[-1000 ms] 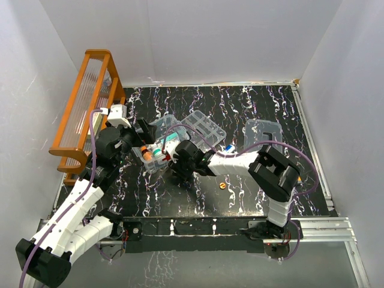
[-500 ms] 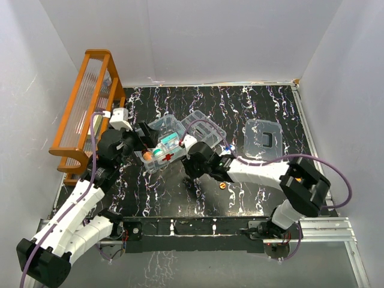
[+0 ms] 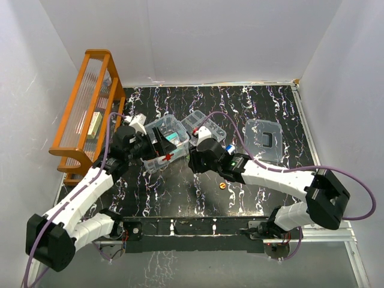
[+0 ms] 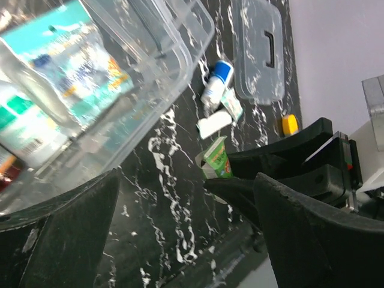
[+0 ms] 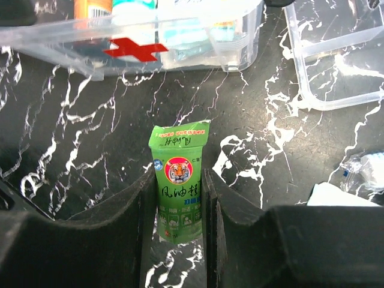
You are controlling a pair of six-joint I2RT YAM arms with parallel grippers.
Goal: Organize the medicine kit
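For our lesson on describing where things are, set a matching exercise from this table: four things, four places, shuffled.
Things: 1 green packet; 2 lid; 3 rack; 4 orange cap.
Places: A at the left edge of the table; B held in the right gripper; C flat on the table, right side; D loose, nearest the table's near edge.
Pairs: 1-B; 2-C; 3-A; 4-D.

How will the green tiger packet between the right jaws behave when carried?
The green tiger packet looks small and thin, so probably light. Its skin looks glossy and the jaws pinch only its long edges, so it may slip or buckle. It is held in the air, so rolling seems unlikely.
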